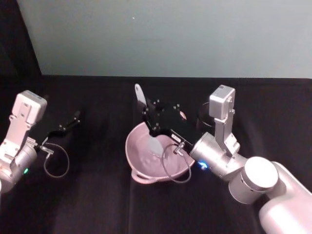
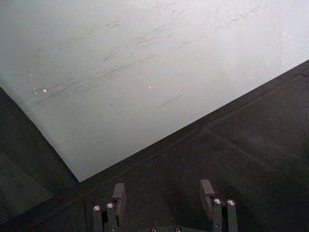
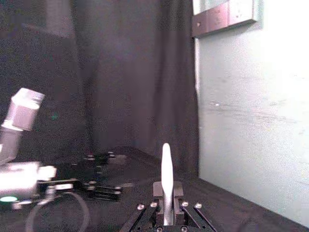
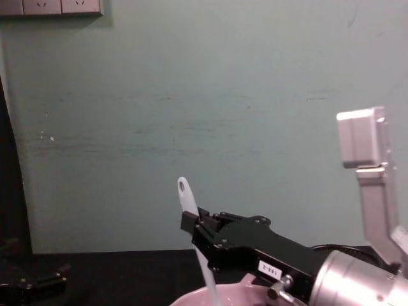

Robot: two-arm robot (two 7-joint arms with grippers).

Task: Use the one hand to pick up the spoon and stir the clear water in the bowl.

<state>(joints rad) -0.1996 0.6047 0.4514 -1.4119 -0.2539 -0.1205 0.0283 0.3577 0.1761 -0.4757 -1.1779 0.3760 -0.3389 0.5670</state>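
Where the head view looks down, the right gripper [image 1: 147, 117] clamps the spoon [image 1: 140, 95] mid-handle, its scoop inside the pink bowl [image 1: 134, 148]; water is hard to make out. The left gripper [image 1: 73, 118] hangs well apart. Left wrist view: its fingers [image 2: 119, 192] spread wide. Chest view: the frame's bottom edge cuts off the bowl.

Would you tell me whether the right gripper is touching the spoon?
Touching. The chest view shows the right gripper clamped on the spoon at its handle.
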